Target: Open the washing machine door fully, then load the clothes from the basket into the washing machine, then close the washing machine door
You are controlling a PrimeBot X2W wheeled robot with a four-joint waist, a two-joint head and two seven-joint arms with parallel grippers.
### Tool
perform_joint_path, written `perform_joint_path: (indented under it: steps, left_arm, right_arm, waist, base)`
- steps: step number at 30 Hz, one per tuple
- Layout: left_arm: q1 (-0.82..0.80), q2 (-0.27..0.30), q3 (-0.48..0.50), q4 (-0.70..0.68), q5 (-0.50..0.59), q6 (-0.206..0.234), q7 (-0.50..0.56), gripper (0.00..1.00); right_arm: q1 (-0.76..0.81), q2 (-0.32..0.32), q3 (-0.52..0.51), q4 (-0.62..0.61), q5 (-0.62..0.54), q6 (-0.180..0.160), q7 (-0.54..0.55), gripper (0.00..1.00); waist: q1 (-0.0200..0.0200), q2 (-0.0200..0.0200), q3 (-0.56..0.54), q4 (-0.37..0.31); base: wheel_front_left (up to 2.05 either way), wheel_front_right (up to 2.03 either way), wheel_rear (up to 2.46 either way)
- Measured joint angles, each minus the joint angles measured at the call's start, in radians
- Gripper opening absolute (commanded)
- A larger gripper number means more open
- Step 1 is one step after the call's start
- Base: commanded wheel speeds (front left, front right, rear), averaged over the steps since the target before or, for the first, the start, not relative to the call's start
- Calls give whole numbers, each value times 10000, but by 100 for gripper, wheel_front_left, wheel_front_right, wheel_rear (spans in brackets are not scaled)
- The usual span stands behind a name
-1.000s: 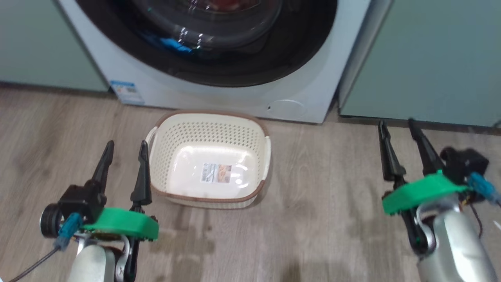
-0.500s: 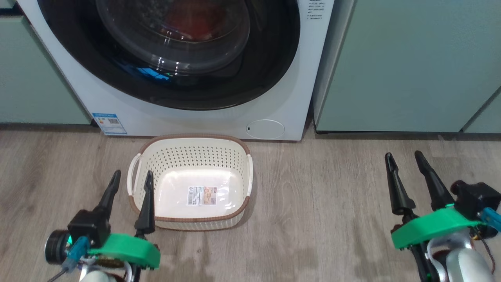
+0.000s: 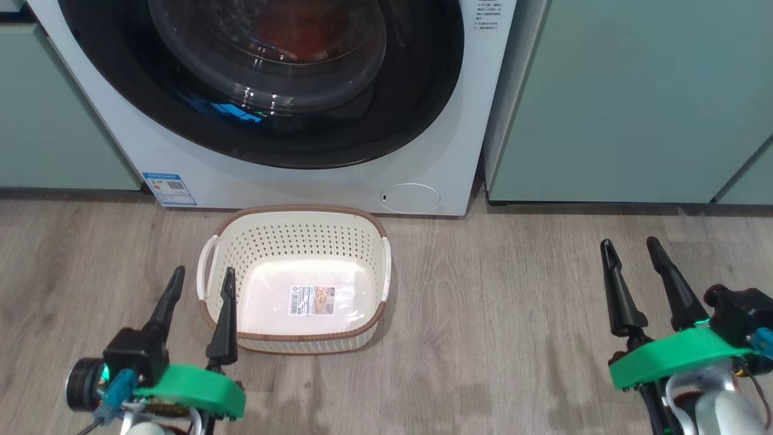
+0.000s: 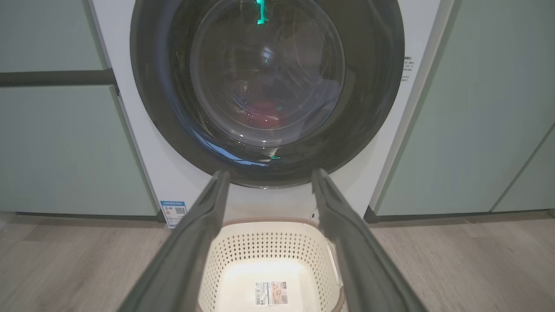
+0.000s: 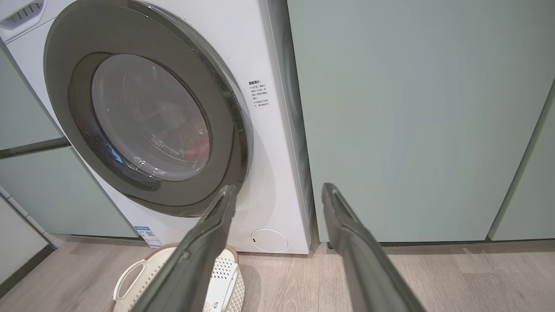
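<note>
Now our basket (image 3: 302, 244) sits on the floor (image 3: 513, 302) just before the washer (image 3: 477, 121), mouth up, long axis running left to right along the machine's front. The door (image 3: 423, 90) faces us, closed, red clothes (image 3: 296, 27) behind its glass. Our left gripper (image 3: 203, 273) and right gripper (image 3: 629, 243) both gape wide, holding nothing.
</note>
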Motion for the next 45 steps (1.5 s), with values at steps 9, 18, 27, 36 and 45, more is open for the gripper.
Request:
perform_joint_path:
  steps: [9,18,27,36,45]
  left_arm:
    - [-1,44,-88,-13,-2,84,0,100]
    - [-3,67,-188,-13,-2,104,0,100]
    - [64,27,-270,376,-2,169,4,0]
    - [315,-31,-261,750,-842,151,196,0]
    - [282,-67,-142,865,-1873,44,456,0]
  right_arm:
    - [1,13,-75,-4,44,0,-8,100]
    - [4,17,-84,0,56,0,-12,100]
    - [69,27,-65,374,113,2,-12,0]
    - [289,35,-50,736,892,0,86,0]
    - [255,35,-50,901,1856,0,186,0]
  waist:
    - [0,0,46,24]
    - [0,0,49,49]
    - [0,0,44,67]
    - [0,0,14,43]
    - [0,0,-19,16]
  base:
    - [0,0,0]
    - [0,0,0]
    - [0,0,0]
    - [0,0,0]
    - [0,0,0]
